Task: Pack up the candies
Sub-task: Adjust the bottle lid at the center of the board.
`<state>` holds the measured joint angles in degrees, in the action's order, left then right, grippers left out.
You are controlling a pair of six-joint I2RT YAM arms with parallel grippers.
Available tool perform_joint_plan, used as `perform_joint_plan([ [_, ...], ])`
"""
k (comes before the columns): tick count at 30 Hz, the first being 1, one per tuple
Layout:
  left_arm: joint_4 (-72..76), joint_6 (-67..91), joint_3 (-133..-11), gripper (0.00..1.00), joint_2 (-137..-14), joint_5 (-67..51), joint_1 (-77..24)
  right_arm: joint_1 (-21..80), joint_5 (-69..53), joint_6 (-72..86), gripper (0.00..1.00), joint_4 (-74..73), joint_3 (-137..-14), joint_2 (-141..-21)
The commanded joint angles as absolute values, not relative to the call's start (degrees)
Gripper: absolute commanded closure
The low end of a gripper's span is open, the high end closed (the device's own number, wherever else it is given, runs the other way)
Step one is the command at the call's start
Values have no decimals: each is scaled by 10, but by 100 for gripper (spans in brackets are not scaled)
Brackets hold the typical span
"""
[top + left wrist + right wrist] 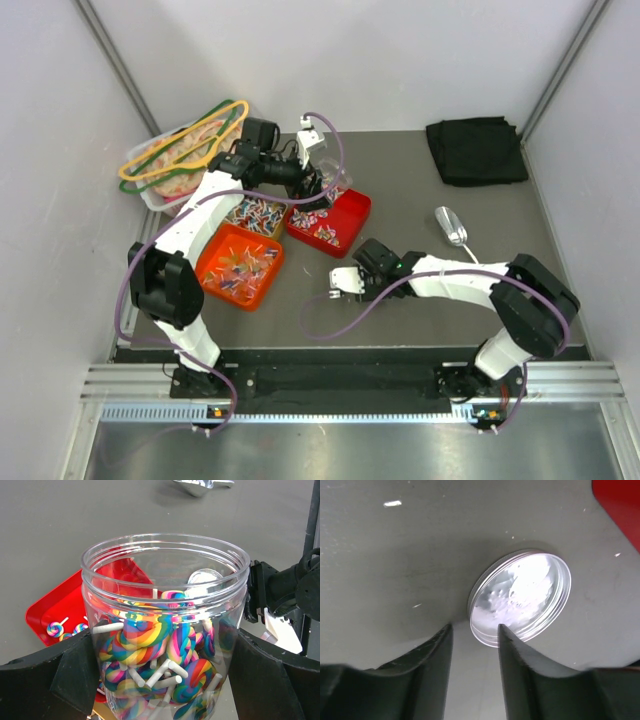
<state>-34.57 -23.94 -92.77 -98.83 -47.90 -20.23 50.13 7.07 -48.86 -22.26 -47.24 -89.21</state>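
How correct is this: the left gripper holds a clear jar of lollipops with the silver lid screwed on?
Wrong in one point: the jar in the left gripper has no lid on, as the left wrist view shows. The silver lid lies on the table.

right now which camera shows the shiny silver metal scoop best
Top external: the whole silver metal scoop lies on the grey table. Left wrist catches only a cropped sliver at its top edge; right wrist shows none.
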Motion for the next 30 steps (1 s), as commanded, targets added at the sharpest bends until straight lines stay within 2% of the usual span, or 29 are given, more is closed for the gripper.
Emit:
perform_joint_plan([
  [1,-328,-243,-933,45,-952,-499,-199,512,86,-490,63,-209,-459,-894],
  [3,-328,-244,-932,45,-951,-500,-199,514,85,-490,66,-207,-456,-896],
  [4,-329,-243,-931,45,-951,-500,-199,514,85,-490,70,-205,-455,-896],
  [5,-328,-244,-932,45,-951,-500,-199,515,85,-490,79,-205,-455,-899],
  [10,-326,-242,-933,45,-953,-503,-199,521,83,-485,83,-207,-462,-904],
  [15,-330,-246,-933,45,-952,-500,-199,521,77,-487,99,-219,-472,-902],
  [19,-331,-248,-930,45,-951,-499,-198,520,34,-455,100,-273,-498,-882],
  [25,-333,-247,-925,45,-949,-499,-193,477,-139,-379,100,-344,-562,-849],
  [30,-323,-236,-930,46,-949,-505,-184,362,-358,-335,100,-387,-591,-842],
])
